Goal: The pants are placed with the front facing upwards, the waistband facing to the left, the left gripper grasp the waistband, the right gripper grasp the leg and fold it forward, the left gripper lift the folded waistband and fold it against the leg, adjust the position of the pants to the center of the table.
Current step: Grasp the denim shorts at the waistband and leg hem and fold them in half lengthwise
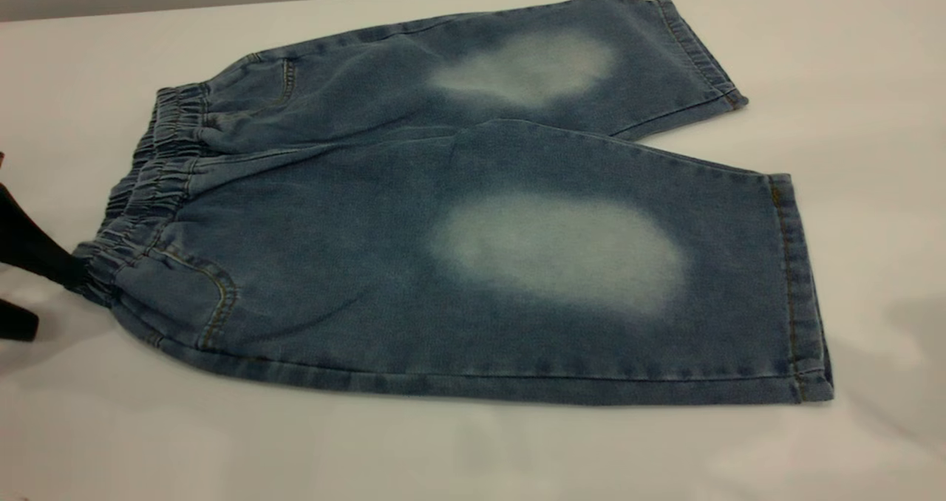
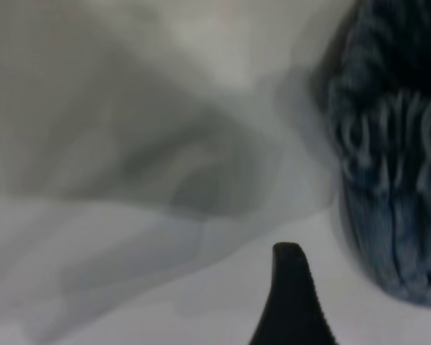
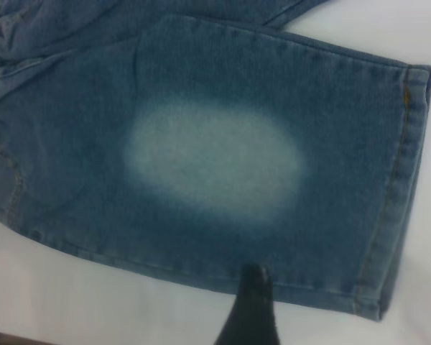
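Note:
The pants [image 1: 443,235] lie flat on the white table [image 1: 473,449], front up, with pale oval patches on both legs. The gathered waistband [image 1: 151,183] is at the left and the hems at the right. My left gripper [image 1: 52,301] is at the table's left edge, open, its upper finger touching the waistband's near corner. In the left wrist view one black finger [image 2: 291,295] shows beside the waistband [image 2: 395,180]. My right gripper [image 3: 253,309] hovers over the near leg [image 3: 215,158] at its front edge, open, with only one finger in view and nothing held.
The far leg [image 1: 532,65] spreads toward the table's back edge [image 1: 148,9]. Bare table surface lies in front of the pants and to the right of the hem cuffs [image 1: 802,287].

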Action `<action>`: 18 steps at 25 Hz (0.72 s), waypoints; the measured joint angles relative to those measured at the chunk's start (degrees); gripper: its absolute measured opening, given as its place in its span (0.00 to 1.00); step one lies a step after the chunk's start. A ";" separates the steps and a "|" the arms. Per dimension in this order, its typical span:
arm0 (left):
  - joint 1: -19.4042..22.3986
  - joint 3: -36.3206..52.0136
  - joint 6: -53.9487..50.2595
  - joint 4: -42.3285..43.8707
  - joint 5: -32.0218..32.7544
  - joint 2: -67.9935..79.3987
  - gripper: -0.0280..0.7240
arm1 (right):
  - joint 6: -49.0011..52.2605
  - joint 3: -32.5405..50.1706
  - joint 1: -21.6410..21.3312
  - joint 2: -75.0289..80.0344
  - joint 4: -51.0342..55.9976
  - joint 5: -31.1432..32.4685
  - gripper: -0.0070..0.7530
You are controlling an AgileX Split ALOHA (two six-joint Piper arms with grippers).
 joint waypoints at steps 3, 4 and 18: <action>0.00 -1.36 0.37 -0.96 -0.31 0.07 0.64 | 0.00 0.00 0.00 0.00 0.05 -0.35 0.73; 0.00 -1.68 0.56 -1.53 -0.13 0.25 0.64 | 0.00 0.00 0.00 0.00 0.05 -0.42 0.73; 0.00 -3.94 5.15 -9.53 0.85 6.46 0.64 | -0.02 0.00 0.00 0.00 0.17 -0.86 0.73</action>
